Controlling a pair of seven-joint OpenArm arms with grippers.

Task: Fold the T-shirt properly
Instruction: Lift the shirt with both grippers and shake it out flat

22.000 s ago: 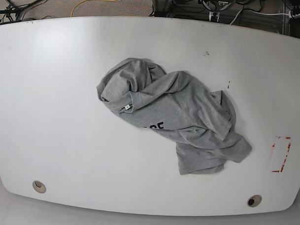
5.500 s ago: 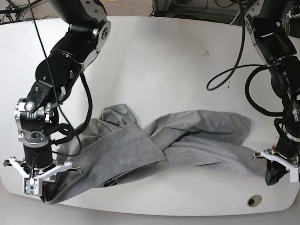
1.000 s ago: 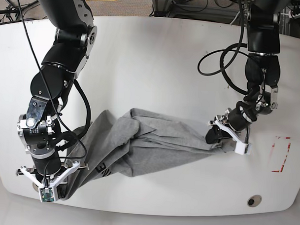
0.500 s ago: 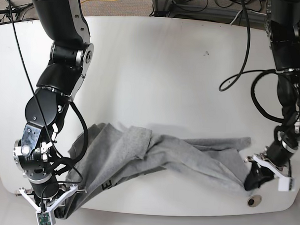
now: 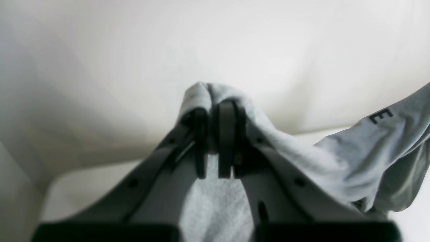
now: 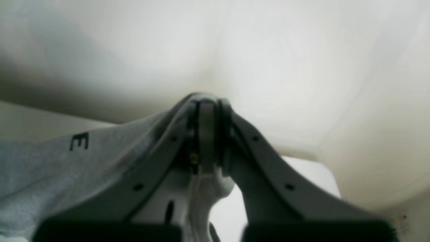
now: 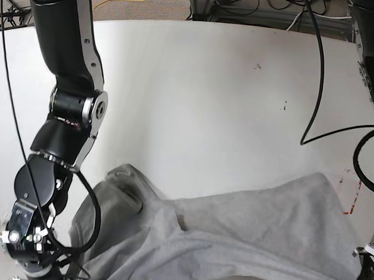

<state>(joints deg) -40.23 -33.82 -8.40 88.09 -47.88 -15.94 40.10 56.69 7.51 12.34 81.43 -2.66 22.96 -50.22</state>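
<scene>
The heather-grey T-shirt (image 7: 245,234) is stretched sideways along the table's near edge, bunched and creased at its left end. My left gripper (image 5: 213,108) is shut on a pinched fold of the T-shirt (image 5: 302,151), with a black letter E (image 5: 380,116) showing to its right. My right gripper (image 6: 207,101) is shut on another edge of the T-shirt (image 6: 50,174), where a black E (image 6: 79,141) shows on the left. In the base view both grippers sit at the bottom corners, mostly cut off by the frame.
The white table (image 7: 207,85) stretches away behind the shirt. A red rectangular outline (image 7: 352,194) is partly covered by the shirt's right end. Black cables (image 7: 323,120) hang over the right side, and the right arm's bulky links (image 7: 74,111) stand at the left.
Both arms have drawn back toward the table's near edge and farther apart. The T-shirt has been pulled nearer and stretched wider between them, the right grip unchanged and the left gripper now shut on it.
</scene>
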